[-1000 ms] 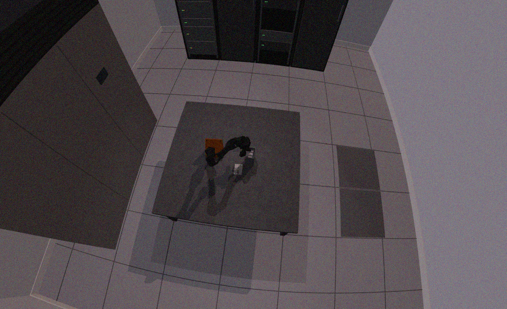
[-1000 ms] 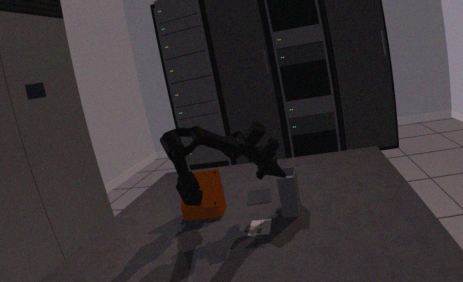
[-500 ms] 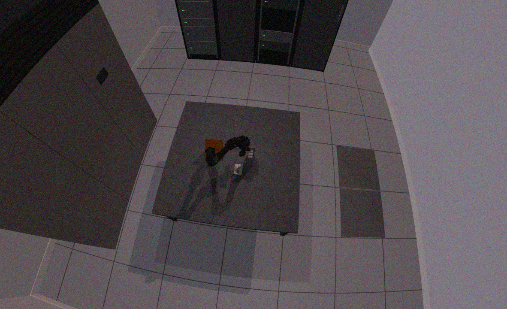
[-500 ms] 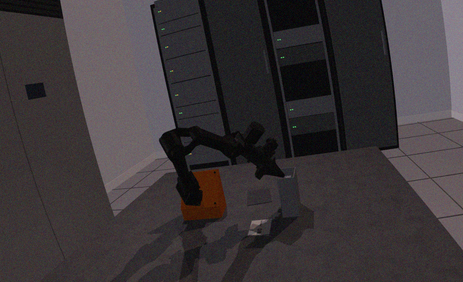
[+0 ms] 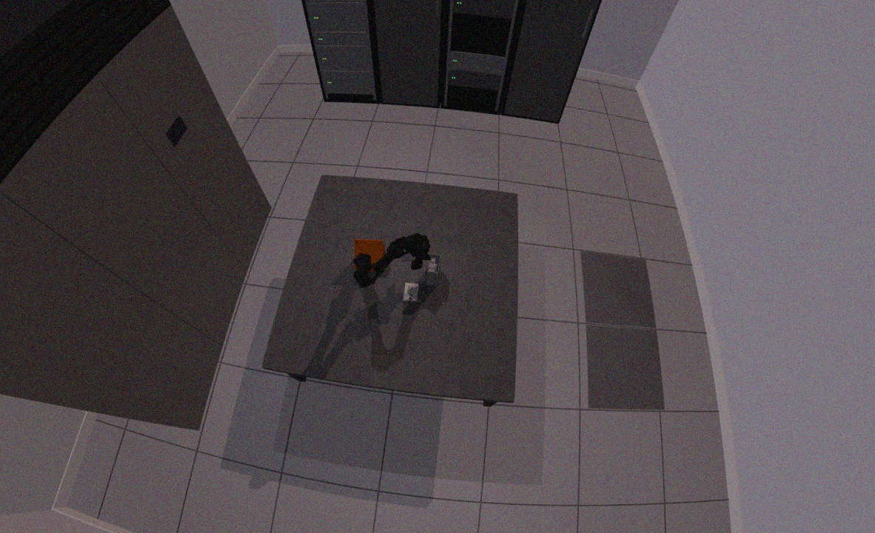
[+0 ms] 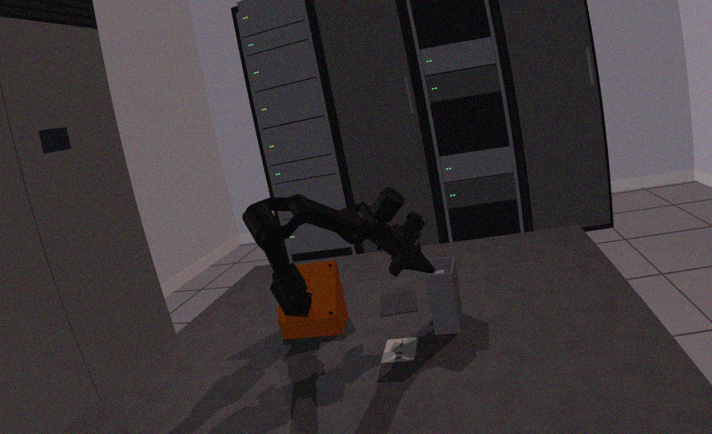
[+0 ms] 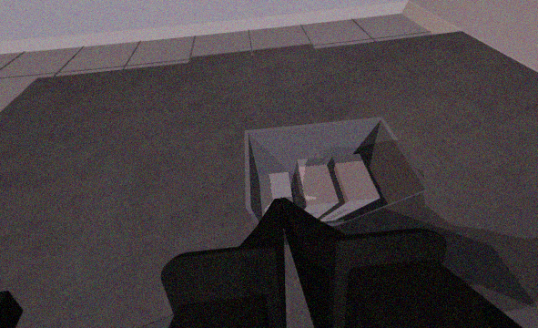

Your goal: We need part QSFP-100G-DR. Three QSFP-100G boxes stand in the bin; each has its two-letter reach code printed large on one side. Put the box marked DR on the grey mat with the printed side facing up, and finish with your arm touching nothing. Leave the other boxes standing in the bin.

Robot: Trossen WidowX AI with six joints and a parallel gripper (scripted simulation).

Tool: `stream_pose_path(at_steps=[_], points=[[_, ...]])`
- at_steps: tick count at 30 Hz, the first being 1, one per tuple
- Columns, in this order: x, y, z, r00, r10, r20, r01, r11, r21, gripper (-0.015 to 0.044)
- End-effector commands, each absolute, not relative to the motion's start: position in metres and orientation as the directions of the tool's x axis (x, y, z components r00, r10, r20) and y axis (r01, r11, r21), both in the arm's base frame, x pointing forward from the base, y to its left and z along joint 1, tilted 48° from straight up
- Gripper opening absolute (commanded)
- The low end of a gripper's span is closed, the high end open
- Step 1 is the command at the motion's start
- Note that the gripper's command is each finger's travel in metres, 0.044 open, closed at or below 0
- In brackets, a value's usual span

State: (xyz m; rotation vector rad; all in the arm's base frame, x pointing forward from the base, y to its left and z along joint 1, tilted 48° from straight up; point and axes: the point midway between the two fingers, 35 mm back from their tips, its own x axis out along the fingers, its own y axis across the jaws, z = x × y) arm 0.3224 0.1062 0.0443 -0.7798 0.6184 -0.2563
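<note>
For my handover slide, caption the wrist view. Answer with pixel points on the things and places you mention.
Closed tool [image 6: 433, 270] [image 7: 279, 203] before a bin [image 6: 446, 307] [image 7: 314, 127] holding three boxes.

Orange block [image 5: 374, 249] [image 6: 323, 291]; black arm [image 5: 397, 248] [image 6: 323, 216]; grey bin [image 5: 432, 278] [image 6: 444, 307] [image 7: 314, 134]; grey tabletop [image 5: 454, 344] [image 6: 536, 323] [image 7: 137, 137].

Dark server racks [image 5: 407, 59] stand beyond the table [image 5: 467, 317].

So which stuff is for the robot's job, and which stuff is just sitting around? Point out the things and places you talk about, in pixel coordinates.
For the job:
- boxes [image 5: 433, 265] [image 6: 439, 272] [image 7: 352, 179]
- bin [image 5: 432, 279] [image 6: 444, 307] [image 7: 314, 134]
- grey mat [image 6: 399, 303]
- gripper [image 5: 428, 257] [image 6: 433, 270] [image 7: 279, 203]
- perhaps the white card [image 5: 409, 287] [image 6: 400, 349]

Just around:
- orange block [image 5: 369, 247] [image 6: 320, 286]
- dark cabinets [image 5: 407, 52] [image 6: 382, 134]
</note>
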Motion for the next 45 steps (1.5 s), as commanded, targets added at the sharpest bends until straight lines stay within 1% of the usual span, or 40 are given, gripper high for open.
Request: stream_pose_path(at_steps=[1, 45], points=[[0.318, 0.103, 0.042, 0.791, -0.441, -0.424, -0.006, 0.688, -0.726, 0.0], [0.298, 0.096, 0.036, 0.79, -0.441, -0.425, -0.006, 0.688, -0.726, 0.0]])
